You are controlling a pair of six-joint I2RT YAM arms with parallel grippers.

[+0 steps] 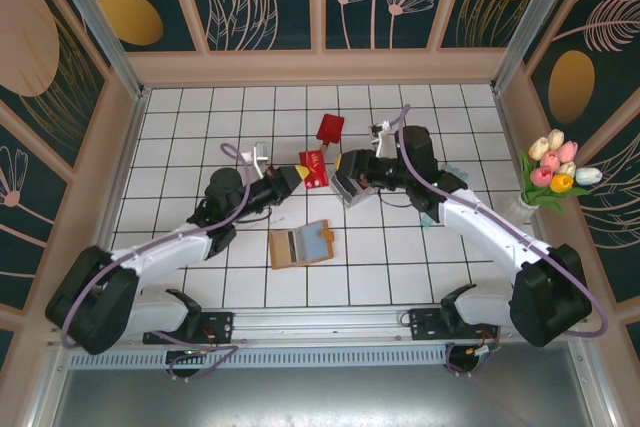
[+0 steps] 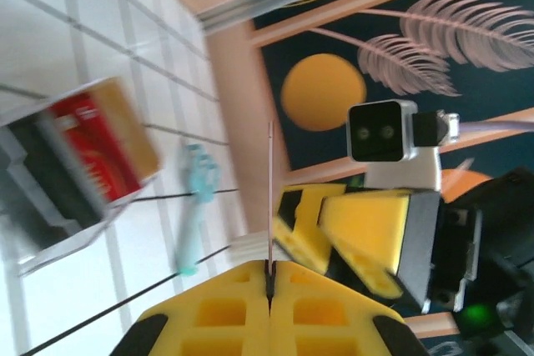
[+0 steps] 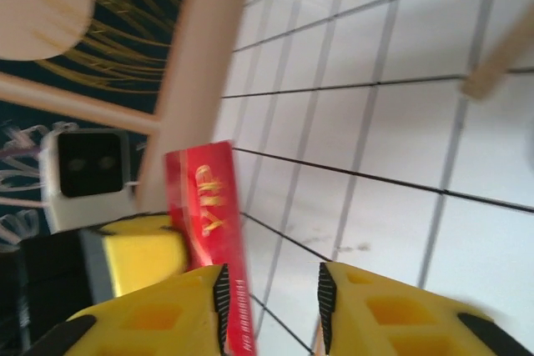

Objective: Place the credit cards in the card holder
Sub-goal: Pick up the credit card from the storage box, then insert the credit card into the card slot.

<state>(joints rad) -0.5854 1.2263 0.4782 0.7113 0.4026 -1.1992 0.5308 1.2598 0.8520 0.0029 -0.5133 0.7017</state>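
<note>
Mid-handover: left pincer clenched on red credit card, right pincer released. Open card holder waits near on counter; card not yet slotted.

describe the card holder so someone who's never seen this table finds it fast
On the white tiled table, look at the near middle. The card holder lies open there alone, tan leather-look with slots, unlike the red card and red paddle farther back.
</note>
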